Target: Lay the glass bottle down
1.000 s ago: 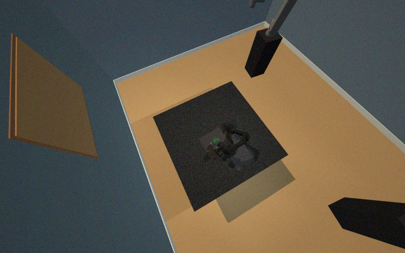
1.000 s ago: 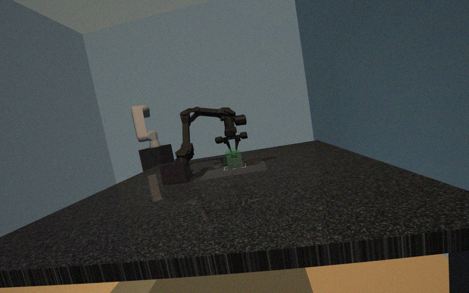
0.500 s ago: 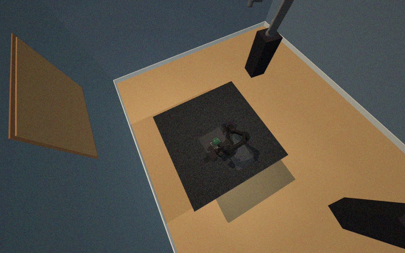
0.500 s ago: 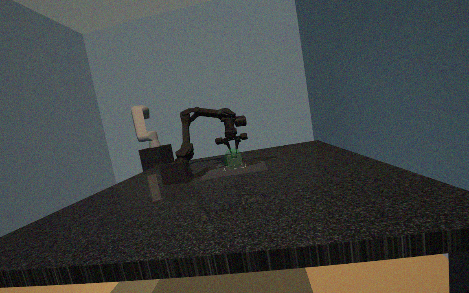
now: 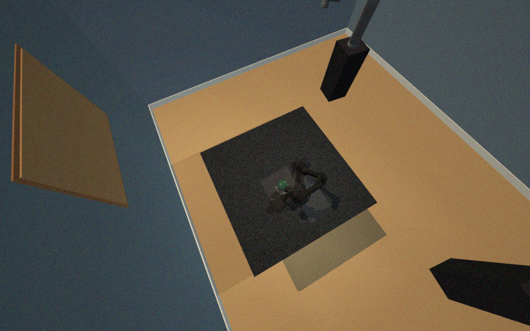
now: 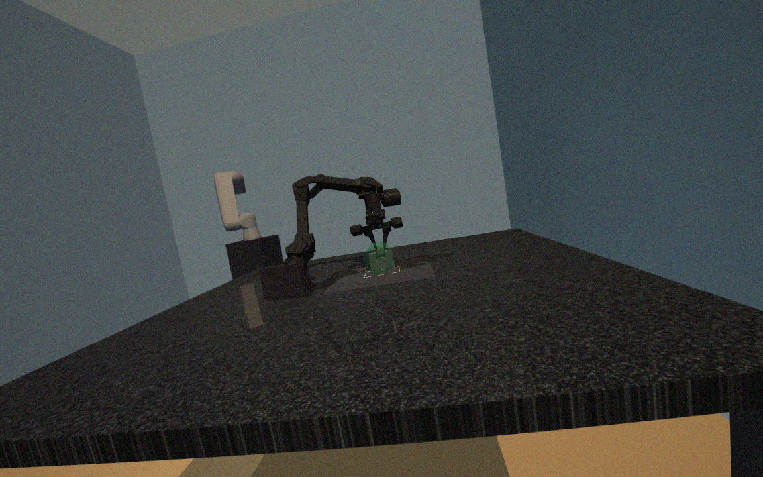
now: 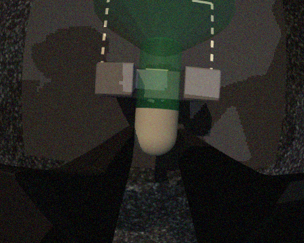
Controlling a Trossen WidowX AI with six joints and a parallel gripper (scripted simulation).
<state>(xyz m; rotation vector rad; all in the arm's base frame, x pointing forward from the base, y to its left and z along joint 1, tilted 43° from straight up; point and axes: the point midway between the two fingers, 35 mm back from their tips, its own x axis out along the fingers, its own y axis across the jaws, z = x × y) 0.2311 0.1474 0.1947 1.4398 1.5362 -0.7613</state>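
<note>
Glass bottle (image 5: pixel 282 185) (image 6: pixel 379 258) (image 7: pixel 160 44), neck at six o'clock in the wrist view, seems nearly laid; gripper (image 5: pixel 287 190) (image 6: pixel 380 246) (image 7: pixel 156 134) clamps it; settle gently, then release.

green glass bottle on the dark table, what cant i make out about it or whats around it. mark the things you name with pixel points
- Far end of the green glass bottle (image 5: pixel 282 185) (image 6: pixel 380 259) (image 7: pixel 163 20): cut off by the wrist view's top edge.
- Floor of the grey U-shaped rest (image 7: pixel 202 82): hidden under the neck, wrist view.
- Black gripper's (image 7: pixel 157 128) grip on the neck: too small and dark, top view.
</note>
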